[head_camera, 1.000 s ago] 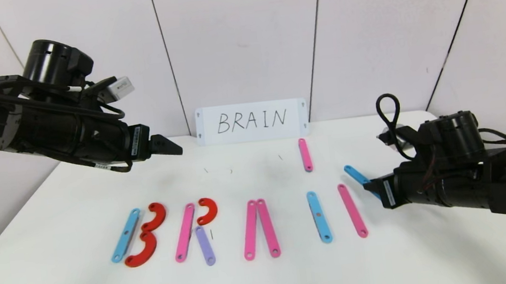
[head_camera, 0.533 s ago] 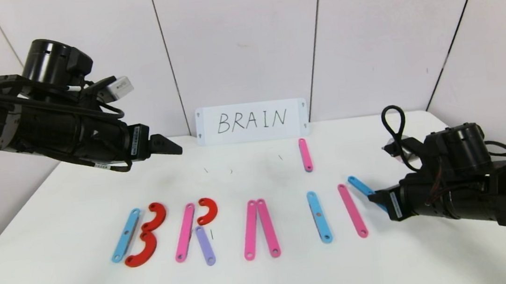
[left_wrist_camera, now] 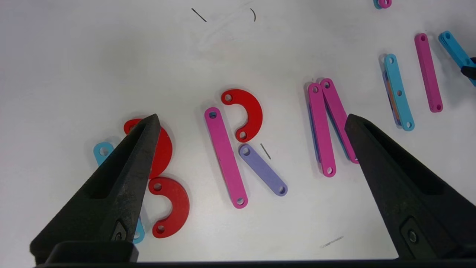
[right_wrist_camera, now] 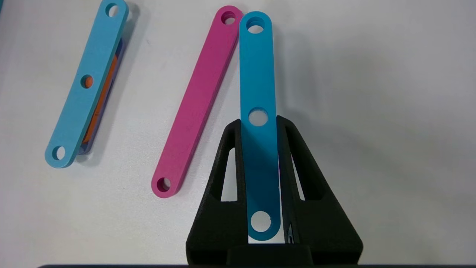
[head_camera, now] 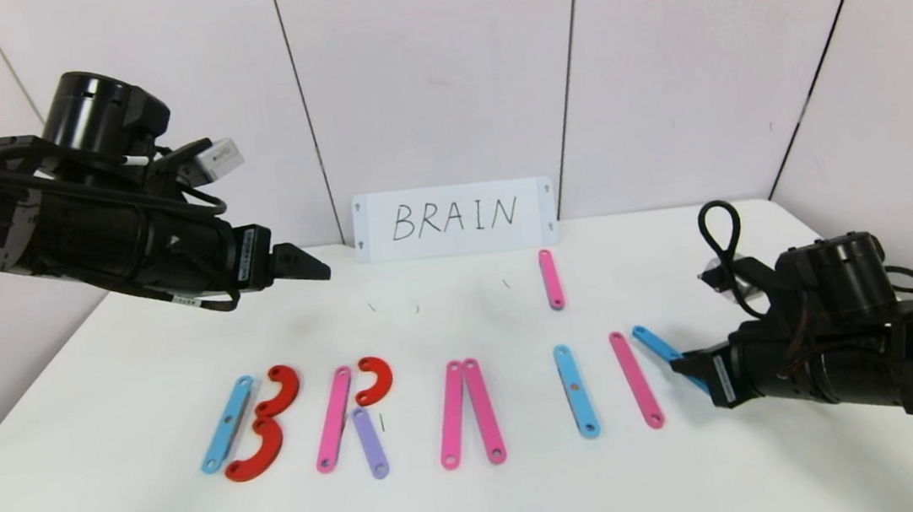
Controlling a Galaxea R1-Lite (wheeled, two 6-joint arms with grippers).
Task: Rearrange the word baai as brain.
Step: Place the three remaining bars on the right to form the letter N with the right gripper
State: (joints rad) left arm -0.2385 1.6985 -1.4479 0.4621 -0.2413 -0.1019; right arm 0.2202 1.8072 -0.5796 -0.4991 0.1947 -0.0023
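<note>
The word lies in a row on the white table [head_camera: 483, 508]: a B of a light-blue strip [head_camera: 227, 423] and two red arcs [head_camera: 264, 423], an R of a pink strip [head_camera: 334, 419], red arc [head_camera: 374, 380] and purple strip [head_camera: 370, 442], two pink strips [head_camera: 468, 412] joined at the top, a light-blue strip [head_camera: 576, 390], then a pink strip [head_camera: 636, 379]. My right gripper [head_camera: 680, 366] is shut on another light-blue strip [right_wrist_camera: 258, 111], its far tip beside that pink strip's [right_wrist_camera: 195, 100] top end. My left gripper [left_wrist_camera: 251, 123] hangs open high above the R.
A white card [head_camera: 454, 220] handwritten BRAIN leans on the back wall. A short pink strip [head_camera: 550, 278] lies alone in front of it. Bare table stretches in front of the letter row and at the far right.
My right gripper has moved nearer and lower with the light-blue strip, whose tip now sits beside the rightmost pink strip's top. The left arm has stayed put.
</note>
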